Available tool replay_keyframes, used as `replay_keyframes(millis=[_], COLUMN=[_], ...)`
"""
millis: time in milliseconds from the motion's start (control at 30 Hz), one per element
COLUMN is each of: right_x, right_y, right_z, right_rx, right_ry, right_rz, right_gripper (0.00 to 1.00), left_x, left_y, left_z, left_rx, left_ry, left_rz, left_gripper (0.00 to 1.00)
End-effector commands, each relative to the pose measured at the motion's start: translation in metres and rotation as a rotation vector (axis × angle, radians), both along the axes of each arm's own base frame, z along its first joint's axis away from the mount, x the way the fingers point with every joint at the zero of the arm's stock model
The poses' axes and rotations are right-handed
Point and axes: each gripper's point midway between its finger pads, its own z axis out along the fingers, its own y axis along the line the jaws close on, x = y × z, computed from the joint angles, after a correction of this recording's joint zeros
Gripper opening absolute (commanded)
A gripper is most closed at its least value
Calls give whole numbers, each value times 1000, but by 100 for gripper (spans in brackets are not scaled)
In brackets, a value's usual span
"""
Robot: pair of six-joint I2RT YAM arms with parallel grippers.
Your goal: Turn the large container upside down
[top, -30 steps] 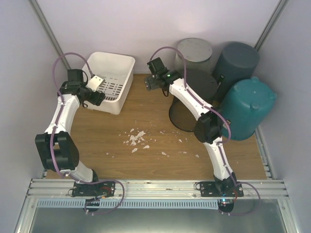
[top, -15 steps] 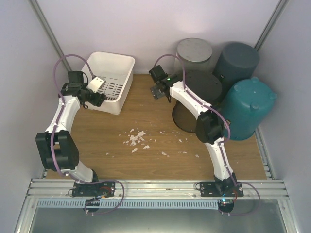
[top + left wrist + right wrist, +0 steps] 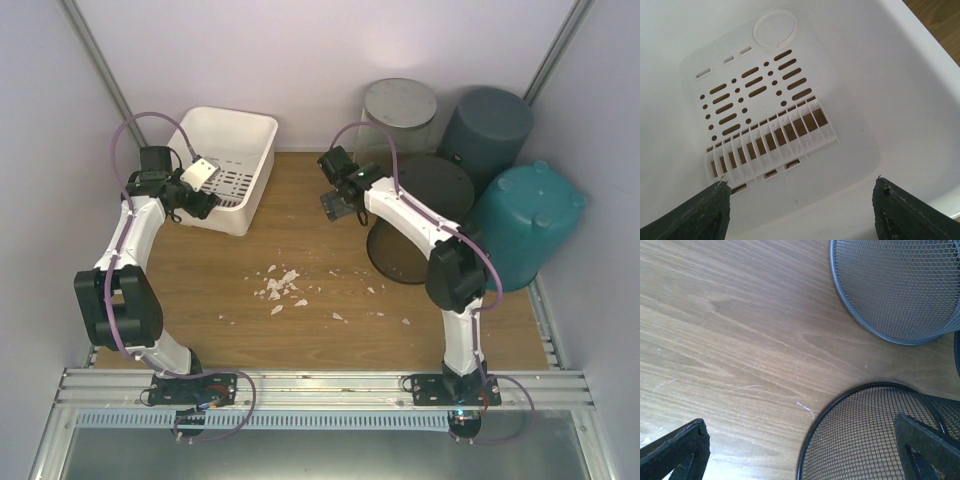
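A black mesh bin (image 3: 420,215) stands right of centre with its flat base up and its wide rim down on the table. In the right wrist view its rim (image 3: 840,405) curves at the lower right. My right gripper (image 3: 337,202) is open and empty just left of the bin, above bare wood (image 3: 800,435), apart from the rim. A white slotted basket (image 3: 232,160) sits upright at the back left. My left gripper (image 3: 198,197) is open at its near left wall, and the left wrist view looks into the basket (image 3: 840,75) between the open jaws (image 3: 802,205).
A grey mesh bin (image 3: 400,105) (image 3: 900,290), a dark blue-grey bin (image 3: 485,120) and a teal bin (image 3: 525,225) crowd the back right corner. White crumbs (image 3: 280,285) lie on the wooden table (image 3: 300,230). Walls close in on both sides.
The black mesh bin has slid right and slightly nearer. My right gripper has moved right and nearer. The teal bin has shifted slightly right. The left arm has not moved.
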Motion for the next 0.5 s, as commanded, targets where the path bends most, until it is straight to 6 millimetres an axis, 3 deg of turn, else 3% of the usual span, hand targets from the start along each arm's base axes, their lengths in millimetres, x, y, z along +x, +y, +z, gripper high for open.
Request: replay_keyframes(millis=[0, 133, 233, 333, 467], right_x=[-12, -26, -36, -46, -63], right_y=[20, 54, 66, 58, 24], right_z=[28, 52, 87, 134, 200], right_rx=[76, 122, 160, 212, 283], right_ry=[-59, -97, -166, -266, -428], right_rz=[30, 111, 127, 101, 28], right_gripper=[100, 100, 100, 100, 100], left_x=[-14, -16, -16, -13, -14], left_y=[2, 5, 4, 7, 4], left_z=[-32, -42, -50, -58, -69], left_rx=[38, 56, 50, 50, 30], left_ry=[86, 98, 110, 124, 147], left_rz=[-44, -43, -50, -27, -25], left_gripper=[77, 77, 77, 76, 75])
